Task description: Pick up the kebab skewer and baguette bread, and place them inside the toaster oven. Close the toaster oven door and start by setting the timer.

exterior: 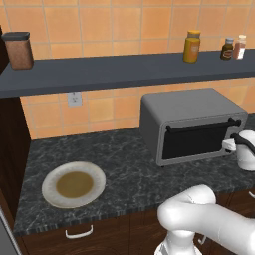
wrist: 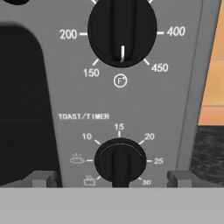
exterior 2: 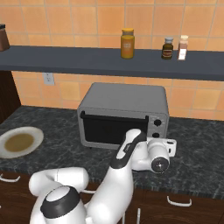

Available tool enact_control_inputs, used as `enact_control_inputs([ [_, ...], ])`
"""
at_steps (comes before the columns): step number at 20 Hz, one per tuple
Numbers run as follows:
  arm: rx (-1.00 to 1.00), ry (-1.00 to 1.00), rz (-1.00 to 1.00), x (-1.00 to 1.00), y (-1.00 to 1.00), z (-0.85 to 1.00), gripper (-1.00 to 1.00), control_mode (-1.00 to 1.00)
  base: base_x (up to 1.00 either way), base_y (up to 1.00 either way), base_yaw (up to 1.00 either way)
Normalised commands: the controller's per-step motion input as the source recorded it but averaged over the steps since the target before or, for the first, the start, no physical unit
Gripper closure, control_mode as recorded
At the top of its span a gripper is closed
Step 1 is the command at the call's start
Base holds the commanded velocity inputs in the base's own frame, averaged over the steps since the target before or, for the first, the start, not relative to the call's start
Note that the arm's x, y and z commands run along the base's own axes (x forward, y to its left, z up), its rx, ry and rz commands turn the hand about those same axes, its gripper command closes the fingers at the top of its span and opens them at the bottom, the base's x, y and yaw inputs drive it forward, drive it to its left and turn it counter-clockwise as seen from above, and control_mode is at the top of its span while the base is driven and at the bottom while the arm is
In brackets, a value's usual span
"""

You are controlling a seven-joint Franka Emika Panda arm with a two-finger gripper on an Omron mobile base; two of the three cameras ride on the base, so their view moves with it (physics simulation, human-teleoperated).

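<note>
The toaster oven (exterior: 191, 107) (exterior 2: 127, 96) stands on the dark counter with its toaster oven door (exterior: 196, 142) (exterior 2: 111, 129) shut. My gripper (exterior 2: 165, 142) (exterior: 230, 145) hovers right in front of the control panel at the oven's right end. In the hand view my gripper (wrist: 111, 180) is open, and its two fingertips (wrist: 43, 179) straddle the TOAST/TIMER knob (wrist: 120, 161) without touching it. The temperature knob (wrist: 121, 28) sits above the timer knob. The kebab skewer and the baguette bread are hidden.
A white plate (exterior: 73, 184) (exterior 2: 18, 142) with a brown centre lies on the counter left of the oven. The shelf (exterior: 124, 72) above carries a yellow jar (exterior: 191, 46), two small bottles (exterior 2: 175, 48) and a dark canister (exterior: 18, 50).
</note>
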Motion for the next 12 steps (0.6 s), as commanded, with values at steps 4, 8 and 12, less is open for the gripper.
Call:
enact_control_inputs([
  [4,0.0,0.0,0.0,0.11,0.0,0.0,-1.0,-1.0,0.0,0.0,0.0],
  [8,0.0,0.0,0.0,0.02,0.0,0.03,-1.0,-1.0,0.0,0.0,0.0],
  [12,0.0,0.0,0.0,0.0,0.0,0.15,-1.0,-1.0,0.0,0.0,0.0],
])
